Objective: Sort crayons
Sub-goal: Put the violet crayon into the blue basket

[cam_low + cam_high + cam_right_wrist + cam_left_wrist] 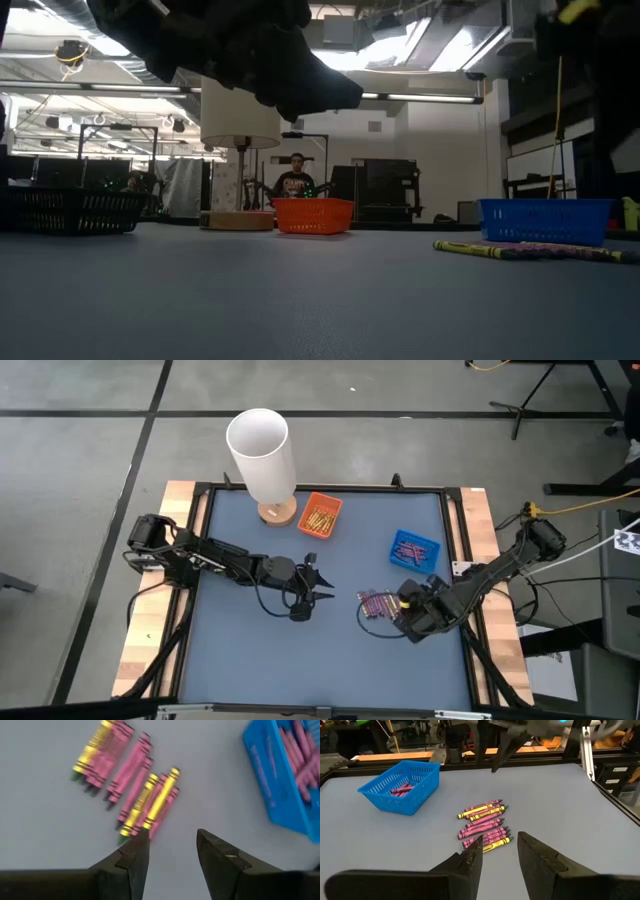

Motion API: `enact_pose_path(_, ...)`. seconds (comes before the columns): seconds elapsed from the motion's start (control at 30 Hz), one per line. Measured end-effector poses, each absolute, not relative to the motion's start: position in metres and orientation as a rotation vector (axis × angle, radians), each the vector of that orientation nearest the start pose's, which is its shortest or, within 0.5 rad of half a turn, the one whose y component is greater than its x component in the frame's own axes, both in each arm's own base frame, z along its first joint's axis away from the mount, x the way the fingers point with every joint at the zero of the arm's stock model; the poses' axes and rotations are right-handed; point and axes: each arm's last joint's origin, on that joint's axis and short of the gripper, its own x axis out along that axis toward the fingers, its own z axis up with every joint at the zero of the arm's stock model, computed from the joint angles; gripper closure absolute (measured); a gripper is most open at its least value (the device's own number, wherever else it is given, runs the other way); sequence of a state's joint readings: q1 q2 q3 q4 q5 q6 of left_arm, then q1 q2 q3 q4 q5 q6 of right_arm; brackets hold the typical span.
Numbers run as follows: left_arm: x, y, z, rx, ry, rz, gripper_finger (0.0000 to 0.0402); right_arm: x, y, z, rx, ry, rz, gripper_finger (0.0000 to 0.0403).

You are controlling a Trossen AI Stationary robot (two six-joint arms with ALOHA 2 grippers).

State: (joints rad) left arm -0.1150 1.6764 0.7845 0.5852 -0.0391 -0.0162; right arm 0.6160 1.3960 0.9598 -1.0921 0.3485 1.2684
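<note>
Over the blue bench, the right gripper hangs low by the loose crayons, jaws apart and empty; the left gripper hovers mid-bench, jaws likewise apart.

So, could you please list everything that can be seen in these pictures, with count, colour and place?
loose crayons: about a dozen, pink-purple and yellow, in a pile on the mat near the right gripper
blue tray: one, blue, right part of the mat, pink-purple crayons inside
orange tray: one, orange, far middle of the mat, yellow crayons inside
lamp: one, white shade on a wooden base, far edge beside the orange tray
black basket: one, black, seen only in the low view, at its left
person: one, in the room behind the table
left gripper: open, empty, mid-mat
right gripper: open, empty, beside the loose crayons
</note>
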Motion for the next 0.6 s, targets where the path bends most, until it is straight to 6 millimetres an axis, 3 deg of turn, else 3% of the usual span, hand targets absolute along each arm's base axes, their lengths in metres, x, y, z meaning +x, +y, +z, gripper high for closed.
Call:
enact_pose_path(0.13, 0.338, -0.038, 0.184, 0.008, 0.306, -0.074, 0.0295, 0.181, 0.125, 0.204, 0.412, 1.184, -0.673, 0.0240)
enact_pose_path(0.6, 0.338, -0.039, 0.184, 0.008, 0.307, -0.076, 0.0295, 0.178, 0.125, 0.166, 0.491, 1.098, -0.604, 0.0240)
